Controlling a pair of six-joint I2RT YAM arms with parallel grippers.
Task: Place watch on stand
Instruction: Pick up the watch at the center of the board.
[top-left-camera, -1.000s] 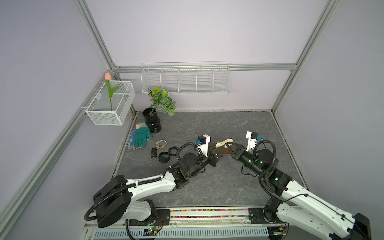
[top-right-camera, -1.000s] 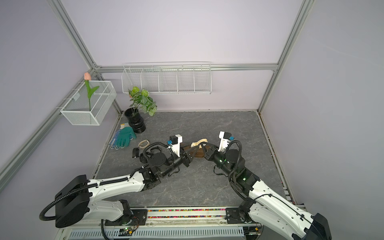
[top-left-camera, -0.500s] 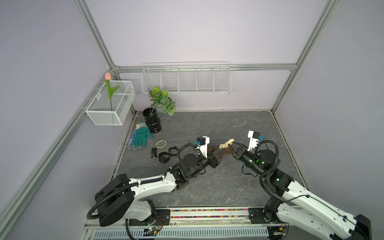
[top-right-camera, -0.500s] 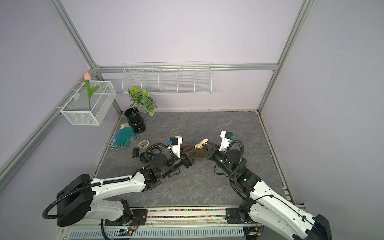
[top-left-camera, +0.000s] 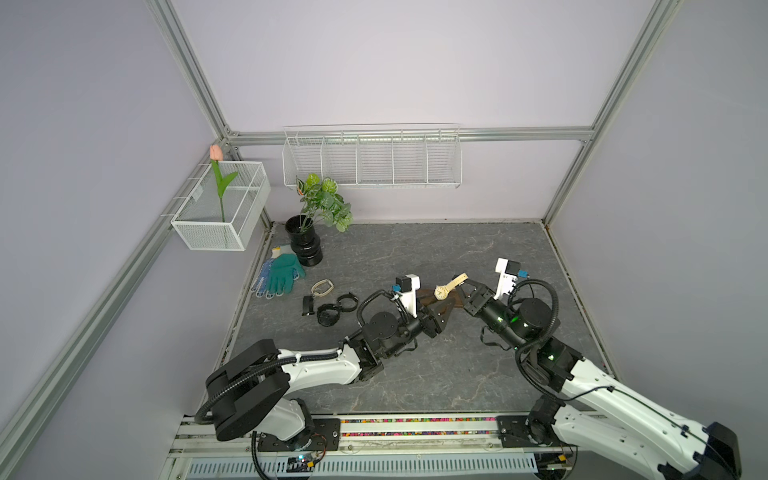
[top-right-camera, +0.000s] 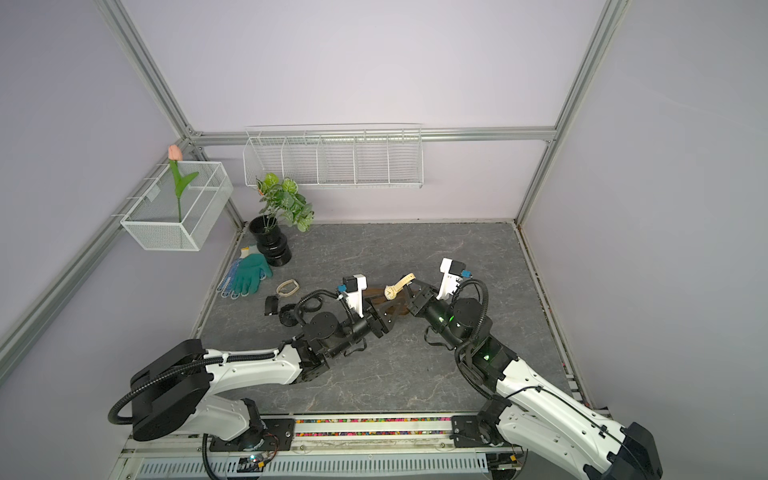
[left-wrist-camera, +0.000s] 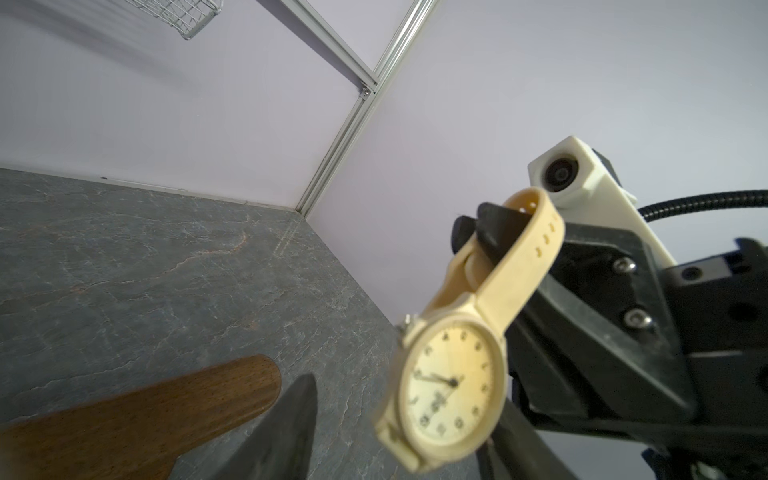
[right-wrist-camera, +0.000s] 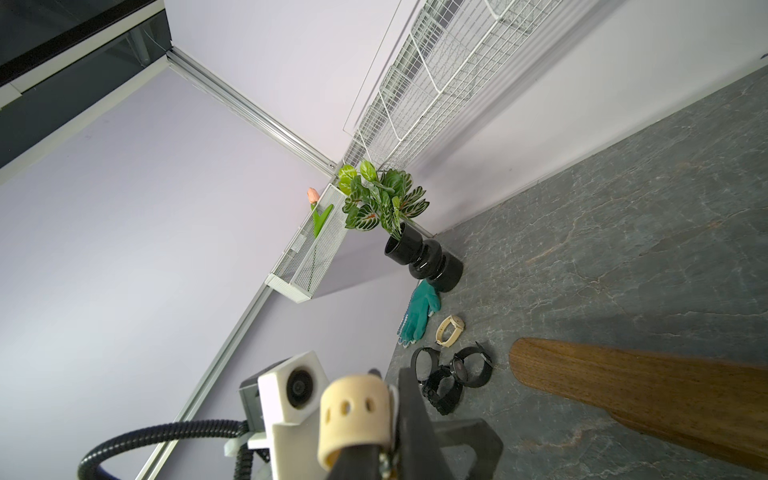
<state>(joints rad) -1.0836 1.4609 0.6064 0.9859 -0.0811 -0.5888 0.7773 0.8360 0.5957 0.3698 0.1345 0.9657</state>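
While right gripper (left-wrist-camera: 478, 226) pinches the watch (left-wrist-camera: 449, 386) strap — near the stand (left-wrist-camera: 145, 415) end — left gripper (top-left-camera: 442, 313) gapes.

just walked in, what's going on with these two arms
The right tool is closed on the strap of a cream watch and holds it in the air close to the brown wooden stand. The left tool is open next to the stand and grips nothing. The watch is not on the stand yet. A few black watches and another cream one lie on the table near a green glove.
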